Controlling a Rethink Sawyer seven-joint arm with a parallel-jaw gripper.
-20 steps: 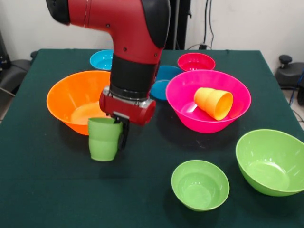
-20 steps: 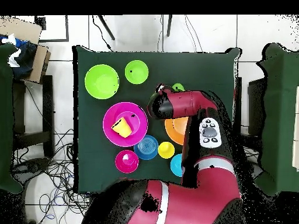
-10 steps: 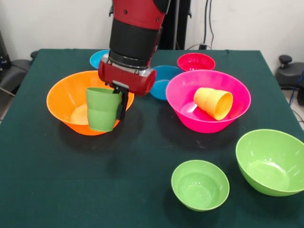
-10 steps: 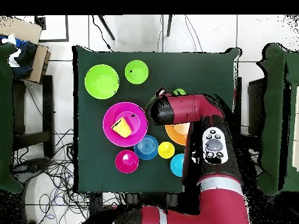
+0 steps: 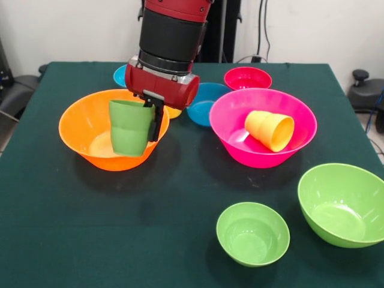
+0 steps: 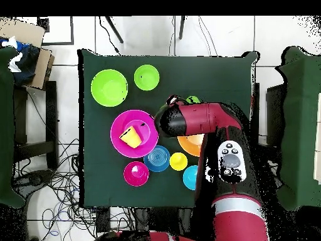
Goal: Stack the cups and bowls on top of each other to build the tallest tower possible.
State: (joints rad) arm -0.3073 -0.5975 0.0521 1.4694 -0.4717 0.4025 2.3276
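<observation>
Front view: the gripper [image 5: 144,117] is clenched on the rim of the green cup [image 5: 129,128], one dark finger [image 5: 157,122] showing down the cup's right side. The cup hangs upright, clear of the table, in front of the large orange bowl [image 5: 96,129] and overlapping that bowl's right half. Taking the orange bowl as the landmark: the large pink bowl [image 5: 263,126] sits well to its right, with the orange-yellow cup [image 5: 270,129] lying on its side inside it. Between the two big bowls, a little farther back, is the darker blue bowl [image 5: 207,103]. Behind the orange bowl a light blue bowl [image 5: 120,75] peeks out beside the arm, and the red-pink bowl [image 5: 247,78] stands back and right. A sliver of yellow [image 5: 174,111] shows just past the orange bowl's right rim, under the gripper. Nearer and to the right are the small green bowl [image 5: 252,233] and the large green bowl [image 5: 343,204].

Overhead view: the arm [image 6: 200,119] covers most of the orange bowl [image 6: 191,143]; only a bit of the green cup [image 6: 192,99] shows above it. The pink bowl [image 6: 134,133] lies left of the orange bowl, and something small and yellow is just below it.
</observation>
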